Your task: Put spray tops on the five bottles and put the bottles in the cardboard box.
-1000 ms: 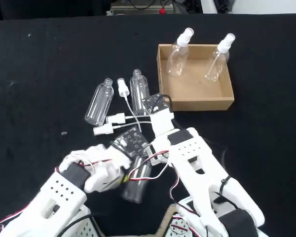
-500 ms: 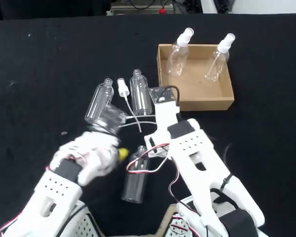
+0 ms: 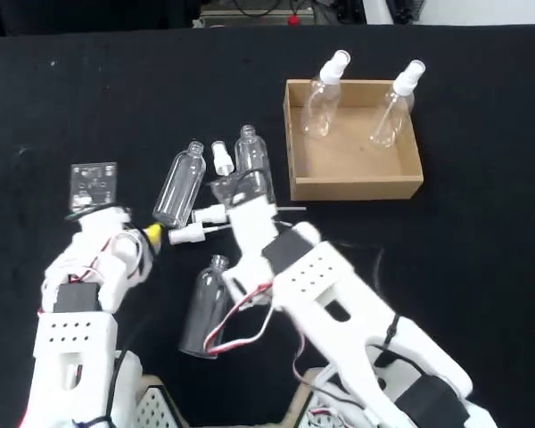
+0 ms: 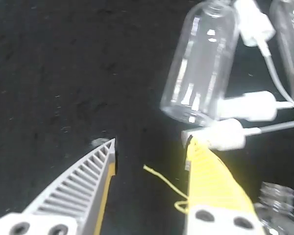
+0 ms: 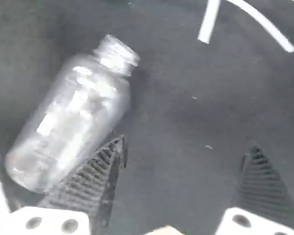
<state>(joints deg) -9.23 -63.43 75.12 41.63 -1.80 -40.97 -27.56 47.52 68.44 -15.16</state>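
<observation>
Three clear bottles have no tops. One (image 3: pixel 180 183) (image 4: pixel 206 63) and another (image 3: pixel 252 159) lie left of the cardboard box (image 3: pixel 352 183), and a third (image 3: pixel 205 303) (image 5: pixel 73 122) lies nearer me. Three white spray tops (image 3: pixel 221 158) (image 3: pixel 209 214) (image 3: pixel 187 234) lie between them. My left gripper (image 4: pixel 149 147) is open over bare cloth, its yellow finger (image 3: pixel 152 234) near the end of a spray top (image 4: pixel 225 134). My right gripper (image 5: pixel 183 156) is open above the cloth, one black finger (image 5: pixel 105 171) beside the near bottle. Two capped bottles (image 3: pixel 324 94) (image 3: pixel 394 102) stand in the box.
The table is covered in black cloth (image 3: pixel 481 250), with free room to the right of and in front of the box. The right arm (image 3: pixel 321 285) lies across the middle and covers part of one uncapped bottle.
My left arm has swung from the centre out to the left, away from the near bottle. That bottle has slid left and turned. My right arm has moved left towards it.
</observation>
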